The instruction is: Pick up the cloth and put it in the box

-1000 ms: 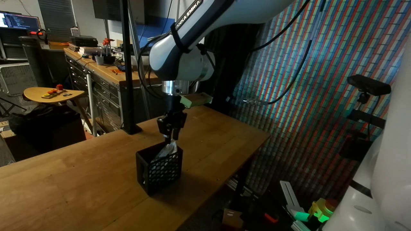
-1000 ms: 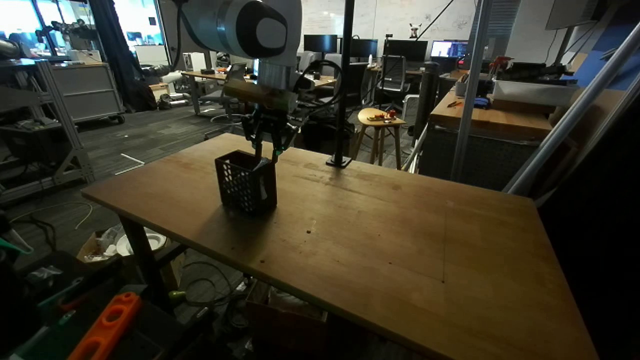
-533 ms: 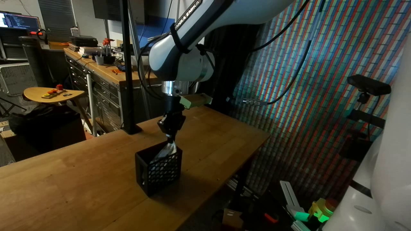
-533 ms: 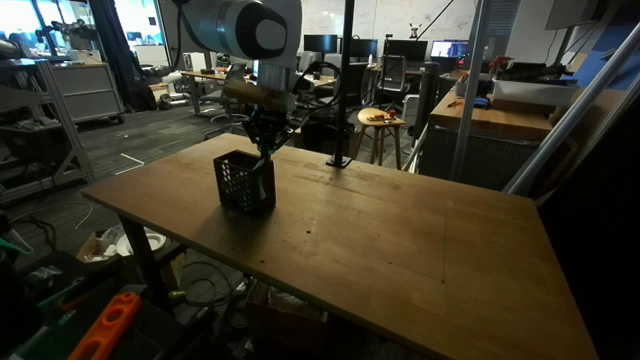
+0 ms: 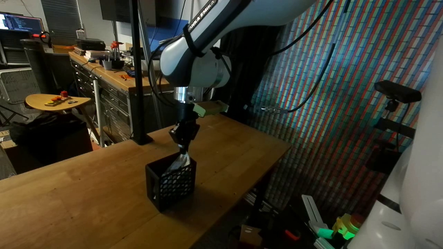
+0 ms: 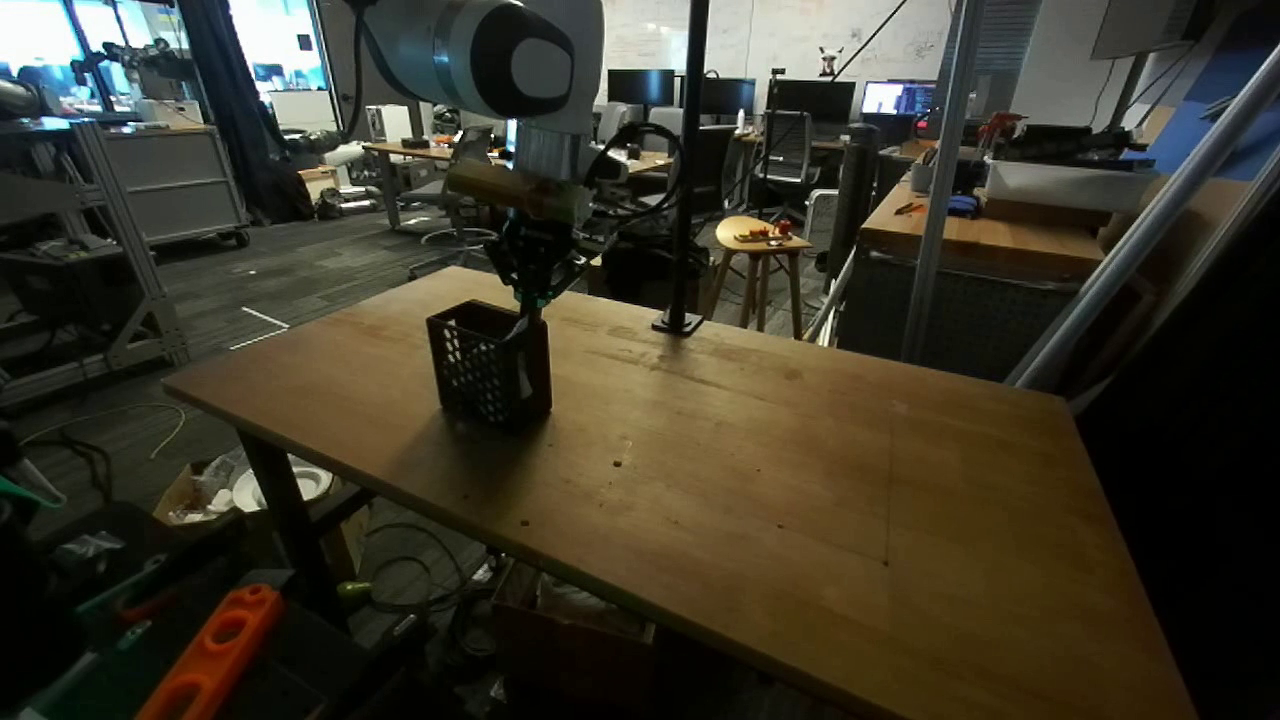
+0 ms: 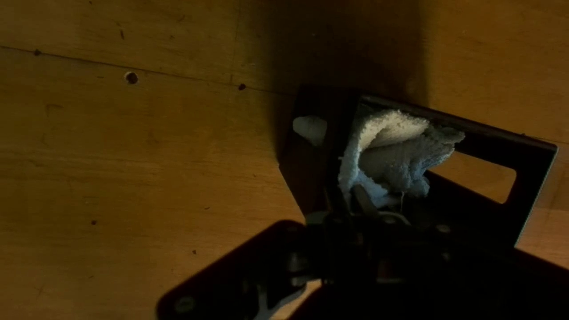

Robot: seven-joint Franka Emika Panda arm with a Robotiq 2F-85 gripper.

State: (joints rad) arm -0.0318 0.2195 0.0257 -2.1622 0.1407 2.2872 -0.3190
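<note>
Downward points a black gripper (image 5: 182,150), its fingers drawn together and pinching the upper end of a pale cloth (image 7: 395,164) near the rim of a black box (image 5: 173,186) with perforated sides. Above it, the white-and-grey robot arm (image 5: 209,67) reaches in from one o'clock in an exterior view. In the wrist view the cloth spreads from the fingertips toward one o'clock, crumpled and curled, its lower part down inside the box. A pale patch shows through an opening in the end wall toward ten o'clock; a second opening, near three o'clock, frames wood below. The box stands upright on a wooden table (image 6: 760,480), toward ten o'clock from the table's middle in an exterior view. At eleven o'clock beyond the box, as an exterior view shows, a black post (image 5: 137,76) rises from the table's far edge. Farther back, at ten o'clock, a wooden stool (image 5: 36,101) carries small red, orange and yellow pieces (image 5: 57,100), while at eleven o'clock a workbench (image 5: 116,95) with dark drawers holds a grey cup (image 5: 107,64). Farthest off, between ten and eleven o'clock, a lit monitor (image 5: 26,24) glows.
</note>
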